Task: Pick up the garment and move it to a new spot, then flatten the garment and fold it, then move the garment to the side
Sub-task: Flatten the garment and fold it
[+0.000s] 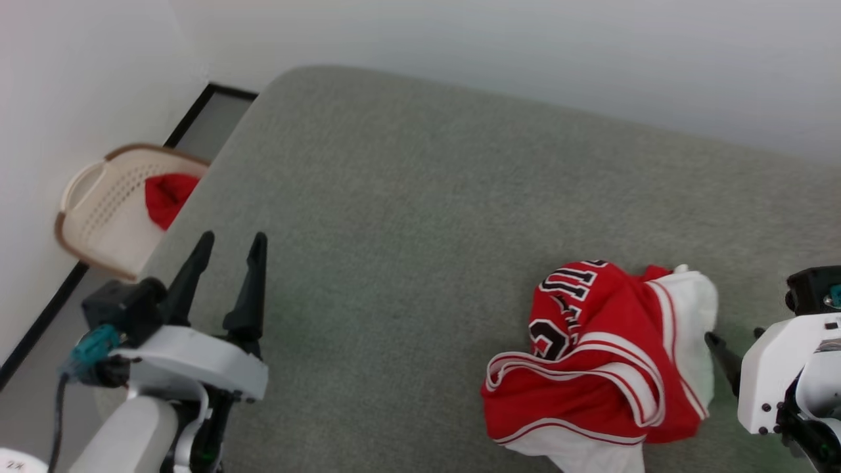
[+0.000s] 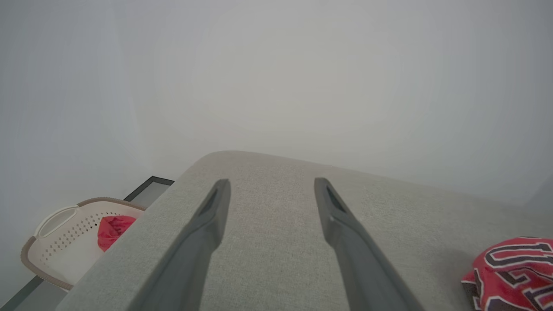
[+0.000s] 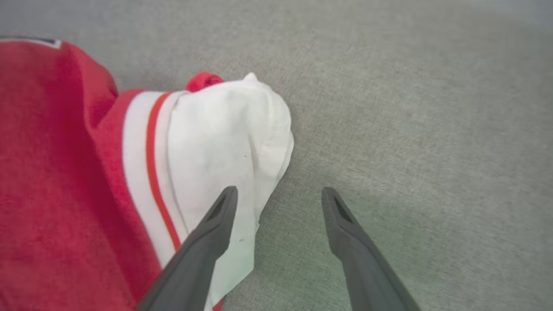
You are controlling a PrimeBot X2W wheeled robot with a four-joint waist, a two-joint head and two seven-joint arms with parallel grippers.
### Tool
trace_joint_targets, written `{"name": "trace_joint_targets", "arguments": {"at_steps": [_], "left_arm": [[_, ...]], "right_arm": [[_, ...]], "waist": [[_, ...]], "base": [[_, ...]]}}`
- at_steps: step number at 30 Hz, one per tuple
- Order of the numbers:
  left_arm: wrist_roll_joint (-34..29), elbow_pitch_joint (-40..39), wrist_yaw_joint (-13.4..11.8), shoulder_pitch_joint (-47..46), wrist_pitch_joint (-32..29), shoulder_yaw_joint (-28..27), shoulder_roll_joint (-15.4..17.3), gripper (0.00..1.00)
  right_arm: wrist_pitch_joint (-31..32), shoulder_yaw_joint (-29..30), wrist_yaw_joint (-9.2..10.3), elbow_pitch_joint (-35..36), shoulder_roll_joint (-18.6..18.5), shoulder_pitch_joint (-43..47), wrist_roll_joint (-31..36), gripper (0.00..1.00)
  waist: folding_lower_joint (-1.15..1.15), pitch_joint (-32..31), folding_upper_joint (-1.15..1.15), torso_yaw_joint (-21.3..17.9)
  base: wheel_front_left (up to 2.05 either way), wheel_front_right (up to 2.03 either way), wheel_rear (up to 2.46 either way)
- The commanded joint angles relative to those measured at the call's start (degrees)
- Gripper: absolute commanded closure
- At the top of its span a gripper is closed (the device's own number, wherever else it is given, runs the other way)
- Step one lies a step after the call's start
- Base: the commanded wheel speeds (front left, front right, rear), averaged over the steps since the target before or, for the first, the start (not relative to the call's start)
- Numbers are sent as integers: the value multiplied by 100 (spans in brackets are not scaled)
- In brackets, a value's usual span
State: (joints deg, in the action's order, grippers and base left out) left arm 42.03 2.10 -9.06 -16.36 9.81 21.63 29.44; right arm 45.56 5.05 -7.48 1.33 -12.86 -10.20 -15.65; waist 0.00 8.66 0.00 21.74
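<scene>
The garment (image 1: pixel 604 355), a red jersey with white sleeves, striped trim and black lettering, lies crumpled on the grey padded surface (image 1: pixel 407 197) at the lower right. My right gripper (image 1: pixel 732 336) stands open just right of it. In the right wrist view this gripper (image 3: pixel 280 190) has one finger over the edge of the garment's white sleeve (image 3: pixel 216 138) and the other over bare surface, with nothing held. My left gripper (image 1: pixel 230 246) is open and empty at the surface's left edge, far from the garment. In the left wrist view that gripper (image 2: pixel 271 181) points across the surface, with the garment (image 2: pixel 514 276) at the lower right.
A cream perforated basket (image 1: pixel 105 210) stands on the floor left of the surface, against the white wall, with a small plain red cloth (image 1: pixel 167 197) in it. The surface's rounded far corner (image 1: pixel 309 72) meets the wall.
</scene>
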Motion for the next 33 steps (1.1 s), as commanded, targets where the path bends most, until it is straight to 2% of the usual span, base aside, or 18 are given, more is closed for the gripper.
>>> {"name": "trace_joint_targets", "arguments": {"at_steps": [1,12,14,22,33], "left_arm": [[-42,15,29,-82,30,15,-35,0],[-24,327,135,-372,119,121,-228,0],[11,358,144,-391,134,110,-253,0],[47,435,112,-315,110,70,-153,0],[109,275,-2,-83,28,-12,44,0]], "right_arm": [[40,-8,-2,-28,-42,-66,-22,0],[118,-58,-3,-495,-53,-205,46,0],[48,-119,-3,-560,-92,-224,12,100],[-272,-123,-3,-552,-181,-462,-39,100],[-182,37,-3,-136,-297,-607,-110,100]], "waist": [[0,225,0,197],[0,404,0,291],[0,388,0,284],[0,183,0,138],[0,-273,0,-295]], "base": [[0,0,0],[0,0,0],[0,0,0],[0,0,0],[0,0,0]]}}
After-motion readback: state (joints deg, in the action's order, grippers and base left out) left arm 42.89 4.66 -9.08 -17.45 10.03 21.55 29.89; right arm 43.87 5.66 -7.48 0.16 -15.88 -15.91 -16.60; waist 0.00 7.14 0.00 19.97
